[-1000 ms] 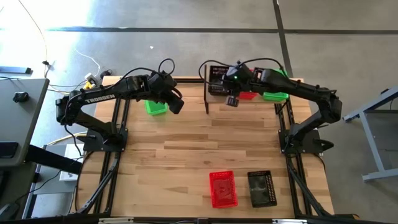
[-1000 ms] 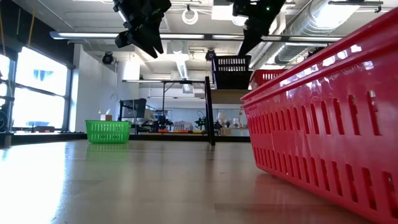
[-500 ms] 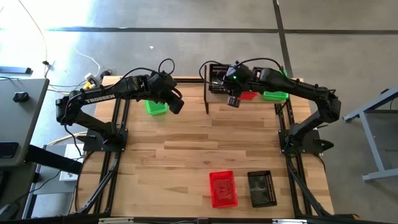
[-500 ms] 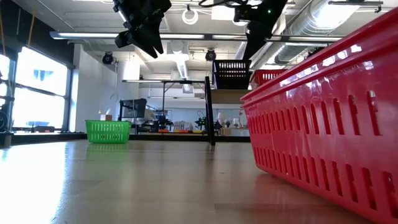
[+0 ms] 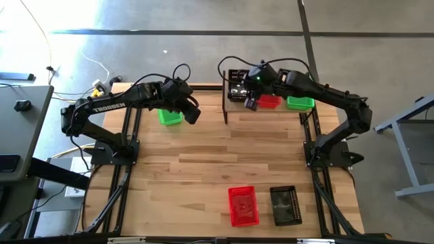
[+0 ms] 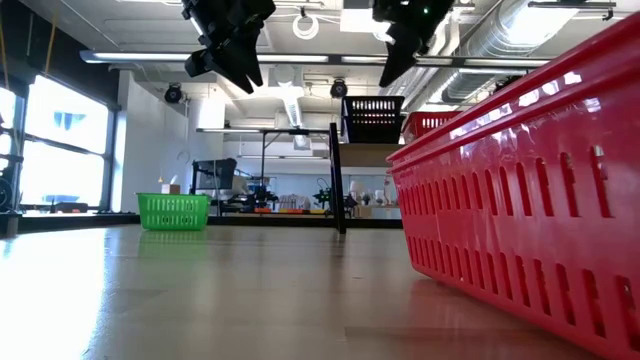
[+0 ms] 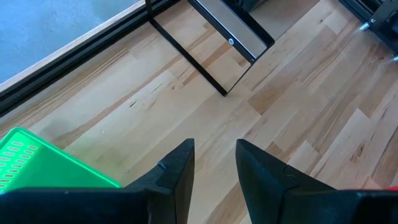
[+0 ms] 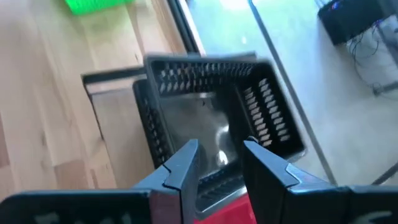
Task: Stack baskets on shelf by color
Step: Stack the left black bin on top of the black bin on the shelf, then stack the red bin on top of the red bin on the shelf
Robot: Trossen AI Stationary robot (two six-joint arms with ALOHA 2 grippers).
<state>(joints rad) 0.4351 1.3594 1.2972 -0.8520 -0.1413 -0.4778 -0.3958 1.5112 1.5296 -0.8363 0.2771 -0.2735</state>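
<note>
right gripper (image 5: 249,103) hung released over the shelved black basket (image 5: 236,85) (roughly halfway?); red basket (image 5: 243,205) was still untouched.

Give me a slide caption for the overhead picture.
Right gripper hovers over the shelf beside its black basket; left gripper waits near a green basket.

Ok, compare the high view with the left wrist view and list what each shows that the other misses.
Only the high view shows a black perforated plastic basket, a red one and a green one on the light-wood shelf with black posts, the right gripper above them, and a red basket beside a black basket near the front edge.

Only the left wrist view shows the open gap between the left gripper fingers.

Both show the green basket on the wooden tabletop below the left arm.
</note>
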